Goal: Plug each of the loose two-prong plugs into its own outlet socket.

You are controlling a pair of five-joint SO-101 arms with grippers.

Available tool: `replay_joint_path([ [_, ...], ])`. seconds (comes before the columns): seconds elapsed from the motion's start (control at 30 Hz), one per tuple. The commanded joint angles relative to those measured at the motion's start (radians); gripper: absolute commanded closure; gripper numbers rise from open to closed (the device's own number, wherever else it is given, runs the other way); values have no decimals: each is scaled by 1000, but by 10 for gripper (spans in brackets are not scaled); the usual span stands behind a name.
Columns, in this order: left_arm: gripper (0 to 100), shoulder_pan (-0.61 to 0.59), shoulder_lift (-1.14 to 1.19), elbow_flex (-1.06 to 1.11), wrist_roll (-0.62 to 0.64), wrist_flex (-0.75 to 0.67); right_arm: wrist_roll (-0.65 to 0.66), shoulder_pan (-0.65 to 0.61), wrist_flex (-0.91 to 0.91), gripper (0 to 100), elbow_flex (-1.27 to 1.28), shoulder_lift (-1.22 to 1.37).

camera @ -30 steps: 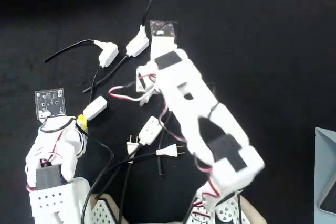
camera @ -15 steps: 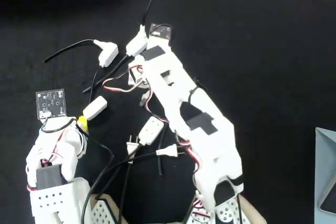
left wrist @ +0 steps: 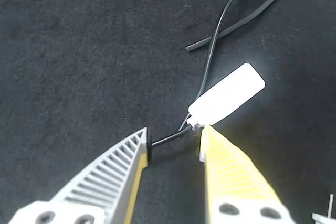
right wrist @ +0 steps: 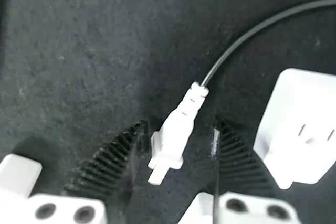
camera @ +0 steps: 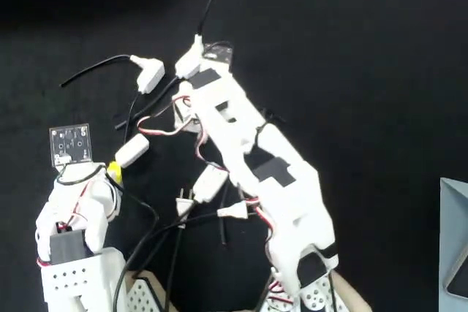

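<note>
In the right wrist view, a white two-prong plug [right wrist: 175,139] on a black cord lies on the black mat. My right gripper [right wrist: 178,129] is open with a black finger on each side of it, not touching. A white outlet socket [right wrist: 299,129] with two slots lies just beside them. In the high view this gripper [camera: 183,109] is at mid-table under its long white arm. My left gripper [left wrist: 174,132] is open, straddling the black cord of a white socket block [left wrist: 226,98]. Two more loose plugs [camera: 184,201] [camera: 235,212] lie near the front, beside another socket [camera: 208,183].
Two more white socket blocks [camera: 151,74] [camera: 189,60] lie at the back left with cords trailing. Black cords cross the mat between the arms. A grey bin [camera: 453,239] stands at the right edge. A small circuit board [camera: 69,144] sits on the left arm.
The right arm has come down, lowering its open gripper toward the white plug. The left arm has stayed still.
</note>
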Motion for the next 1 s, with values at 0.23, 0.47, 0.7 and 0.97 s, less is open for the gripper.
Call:
replay_joint_path([
  [0.23, 830, -8, -8, -7, -8, -15, -6, 11, -9, 942, -50, -5],
  [0.47, 830, -8, -8, -7, -8, -15, -5, 63, -5, 986, -48, -13],
  [0.7, 830, -8, -8, -5, -8, -17, 101, 58, 187, 986, -130, -154],
  [0.97, 830, -7, -9, -35, -2, -55, 354, 21, 385, 986, -107, -458],
])
